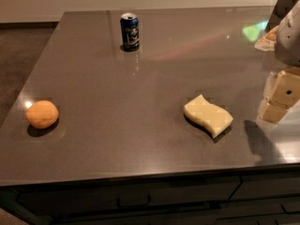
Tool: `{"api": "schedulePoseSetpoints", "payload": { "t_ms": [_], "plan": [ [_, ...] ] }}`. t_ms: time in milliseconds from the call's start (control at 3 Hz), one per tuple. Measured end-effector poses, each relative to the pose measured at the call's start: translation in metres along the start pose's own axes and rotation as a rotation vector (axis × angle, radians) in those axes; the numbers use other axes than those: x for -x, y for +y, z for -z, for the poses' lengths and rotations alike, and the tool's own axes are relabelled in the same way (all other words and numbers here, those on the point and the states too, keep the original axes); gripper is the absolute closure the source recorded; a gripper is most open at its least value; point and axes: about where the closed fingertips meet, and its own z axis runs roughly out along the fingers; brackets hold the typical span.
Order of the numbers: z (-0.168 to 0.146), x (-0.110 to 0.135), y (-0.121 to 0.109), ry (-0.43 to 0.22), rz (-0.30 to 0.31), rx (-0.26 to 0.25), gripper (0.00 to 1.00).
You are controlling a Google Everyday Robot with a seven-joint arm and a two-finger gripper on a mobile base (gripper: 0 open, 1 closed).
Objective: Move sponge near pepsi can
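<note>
The pale yellow sponge point(208, 116) with wavy edges lies flat on the dark counter point(140, 88), right of centre and toward the front. The pepsi can point(130, 31) stands upright at the back, left of centre, dark blue with a silver top. My gripper point(280, 96) hangs at the right edge of the view, to the right of the sponge and apart from it, a little above the counter. It holds nothing that shows. Its shadow falls on the counter below it.
A round orange fruit point(42, 114) sits near the front left of the counter. The counter's front edge runs along the bottom, with drawers point(136, 198) below. A pale object point(268, 37) lies at the far right back. Floor lies beyond the left edge.
</note>
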Motion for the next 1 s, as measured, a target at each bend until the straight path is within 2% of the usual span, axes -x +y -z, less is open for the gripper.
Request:
{"api": "schedulePoseSetpoints", "payload": {
  "t_ms": [333, 667, 1000],
  "plan": [
    [0.0, 0.0, 0.0, 0.0, 0.0, 0.0, 0.0],
    [-0.008, 0.004, -0.003, 0.009, -0.026, 0.002, 0.0],
    [-0.031, 0.008, -0.01, 0.031, -0.079, 0.013, 0.0]
  ]
}}
